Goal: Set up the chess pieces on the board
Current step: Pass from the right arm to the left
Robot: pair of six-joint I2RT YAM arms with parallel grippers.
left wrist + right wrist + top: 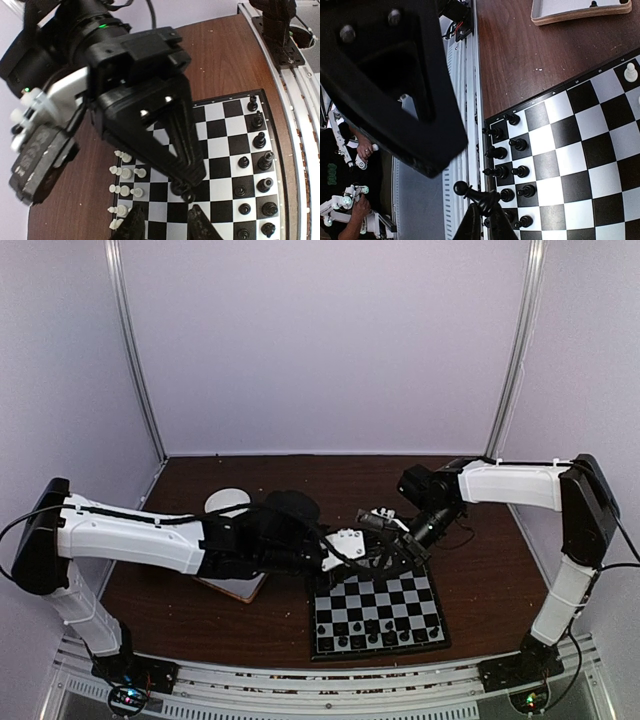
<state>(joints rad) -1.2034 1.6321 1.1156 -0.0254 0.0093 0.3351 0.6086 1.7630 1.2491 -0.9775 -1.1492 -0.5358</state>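
Now the right end effector (483, 220) was clenched on a tiny black chess piece (472, 194), low on its body, above the board (592, 142). It looked light, hard and slippery, so a pinch there seemed best. The left end effector (166, 224) hung open, holding nothing.

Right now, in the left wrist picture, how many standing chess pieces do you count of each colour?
Black chess pieces: 11
White chess pieces: about 10, small and blurred; the right end effector may hide more
Total: about 21
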